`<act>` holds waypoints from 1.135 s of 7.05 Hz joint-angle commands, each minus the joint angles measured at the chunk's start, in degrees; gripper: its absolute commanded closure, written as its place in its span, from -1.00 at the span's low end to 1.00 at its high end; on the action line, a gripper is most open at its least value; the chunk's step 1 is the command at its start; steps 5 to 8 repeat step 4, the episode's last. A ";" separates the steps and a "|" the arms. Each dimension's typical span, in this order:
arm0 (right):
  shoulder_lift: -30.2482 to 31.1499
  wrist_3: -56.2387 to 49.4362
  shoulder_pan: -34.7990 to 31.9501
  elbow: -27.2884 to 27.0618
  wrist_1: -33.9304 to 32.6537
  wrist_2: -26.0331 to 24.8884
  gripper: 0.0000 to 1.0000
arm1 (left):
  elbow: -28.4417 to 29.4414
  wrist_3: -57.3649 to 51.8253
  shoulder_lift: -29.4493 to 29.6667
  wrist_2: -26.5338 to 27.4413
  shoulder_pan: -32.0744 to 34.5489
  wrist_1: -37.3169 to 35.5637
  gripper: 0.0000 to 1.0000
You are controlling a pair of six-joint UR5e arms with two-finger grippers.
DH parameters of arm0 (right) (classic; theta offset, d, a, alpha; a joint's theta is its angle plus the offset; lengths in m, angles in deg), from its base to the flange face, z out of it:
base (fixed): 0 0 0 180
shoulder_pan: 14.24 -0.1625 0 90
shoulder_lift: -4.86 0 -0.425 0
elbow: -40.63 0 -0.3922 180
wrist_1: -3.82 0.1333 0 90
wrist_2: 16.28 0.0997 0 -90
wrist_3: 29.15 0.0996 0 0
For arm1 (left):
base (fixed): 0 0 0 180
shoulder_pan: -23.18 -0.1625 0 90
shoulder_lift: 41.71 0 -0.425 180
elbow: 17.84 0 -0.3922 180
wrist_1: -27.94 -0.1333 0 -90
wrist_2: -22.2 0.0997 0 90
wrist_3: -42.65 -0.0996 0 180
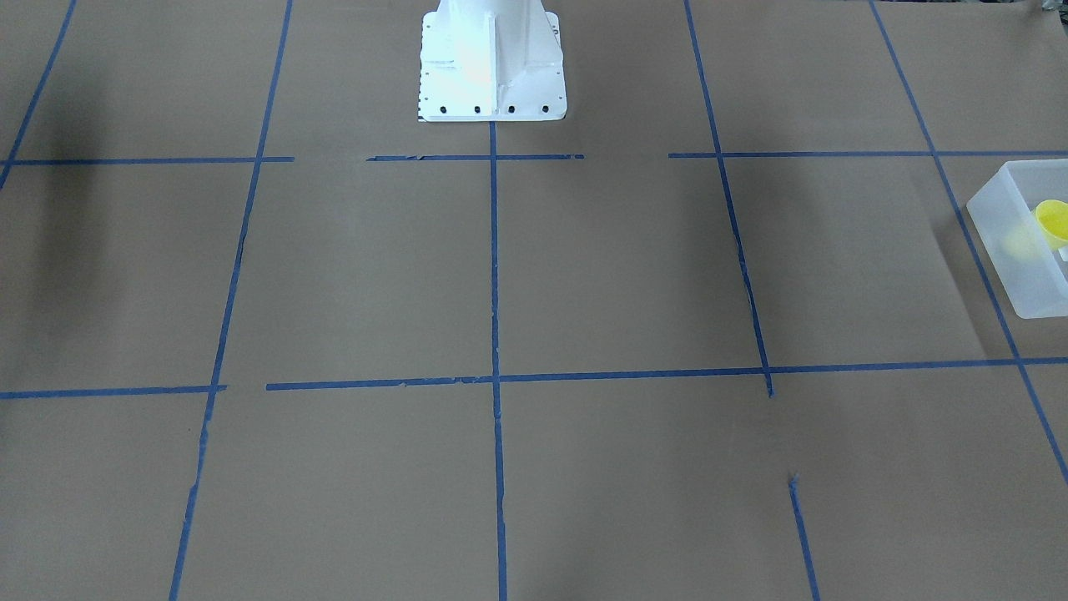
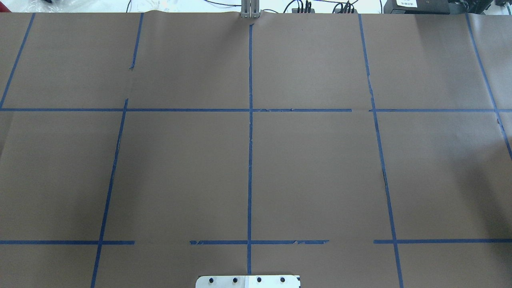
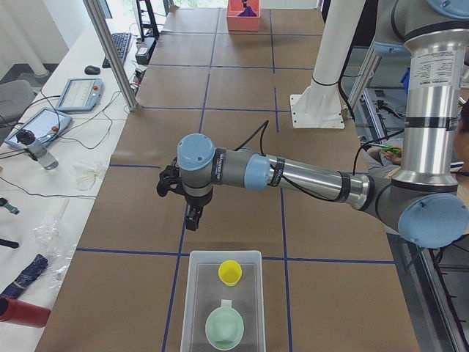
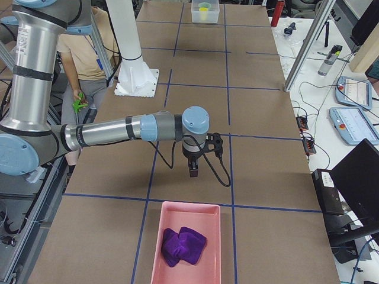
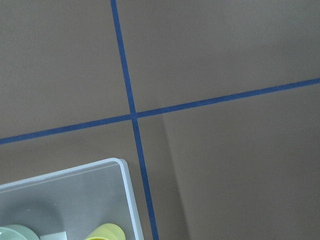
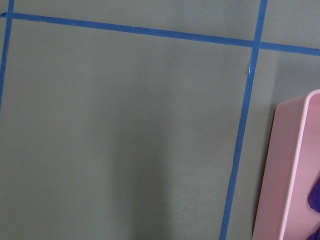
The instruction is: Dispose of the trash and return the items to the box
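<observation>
The frosted white box stands on the table at the robot's left end. In it sit the yellow cup and the mint-green bowl. The left gripper hangs above the table just short of the box, nothing visible in it; I cannot tell if it is open or shut. The left wrist view shows the box corner, the cup's rim and the bowl's edge. The front view shows the box and cup at its right edge. The right gripper hangs near a pink tray; its state cannot be told.
The pink tray holds a purple cloth at the robot's right end; its rim shows in the right wrist view. The white robot base stands at the table's back edge. Blue tape lines grid the brown table.
</observation>
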 commanded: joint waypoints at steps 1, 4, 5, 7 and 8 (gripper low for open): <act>0.12 0.11 -0.66 0.35 0.05 -0.23 -1.00 | 0.39 0.00 -0.30 0.07 0.20 0.09 -1.00; -0.05 0.46 -0.66 1.93 0.14 0.12 -1.00 | 0.13 0.09 0.58 -0.02 0.29 0.09 -1.00; -0.05 0.46 -0.66 1.93 0.14 0.12 -1.00 | 0.13 0.09 0.58 -0.02 0.29 0.09 -1.00; -0.05 0.46 -0.66 1.93 0.14 0.12 -1.00 | 0.13 0.09 0.58 -0.02 0.29 0.09 -1.00; -0.05 0.46 -0.66 1.93 0.14 0.12 -1.00 | 0.13 0.09 0.58 -0.02 0.29 0.09 -1.00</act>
